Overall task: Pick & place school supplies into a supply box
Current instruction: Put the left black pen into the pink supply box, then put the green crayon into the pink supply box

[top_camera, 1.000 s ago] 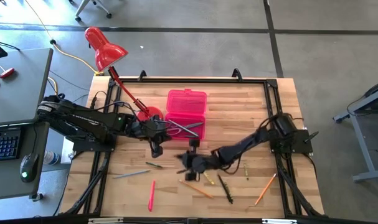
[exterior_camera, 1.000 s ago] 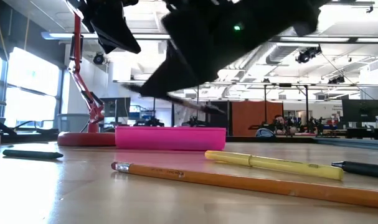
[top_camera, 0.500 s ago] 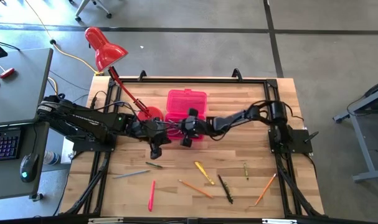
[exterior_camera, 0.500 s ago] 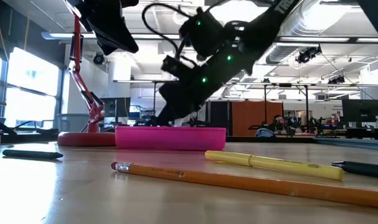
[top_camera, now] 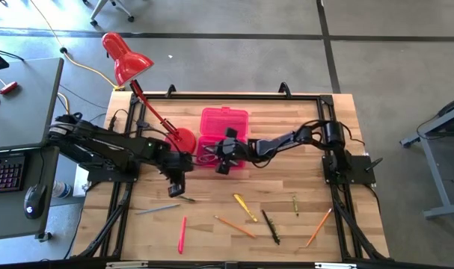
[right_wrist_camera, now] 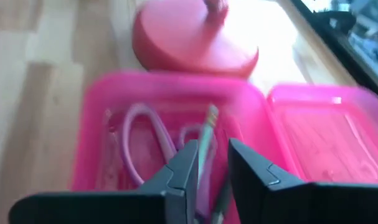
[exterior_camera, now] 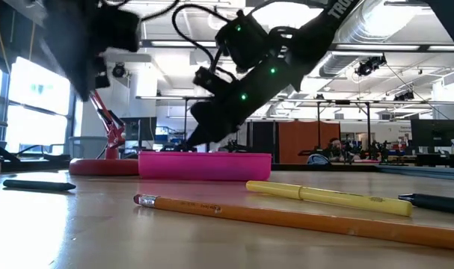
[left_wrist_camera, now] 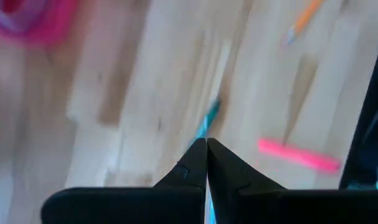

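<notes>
8 pens (top_camera: 245,208) and pencils out (1 box (top_camera: 224,137)).

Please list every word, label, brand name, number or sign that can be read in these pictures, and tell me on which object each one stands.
"TRO": white letters on the right arm in the low view, cut off by the picture's edge.
Pencil near the low camera: no print can be read.
Yellow pen: no readable marking.
Pink box: no label visible.
Keyboard on the side desk: keys too small to read.
Nothing else is legible.
</notes>
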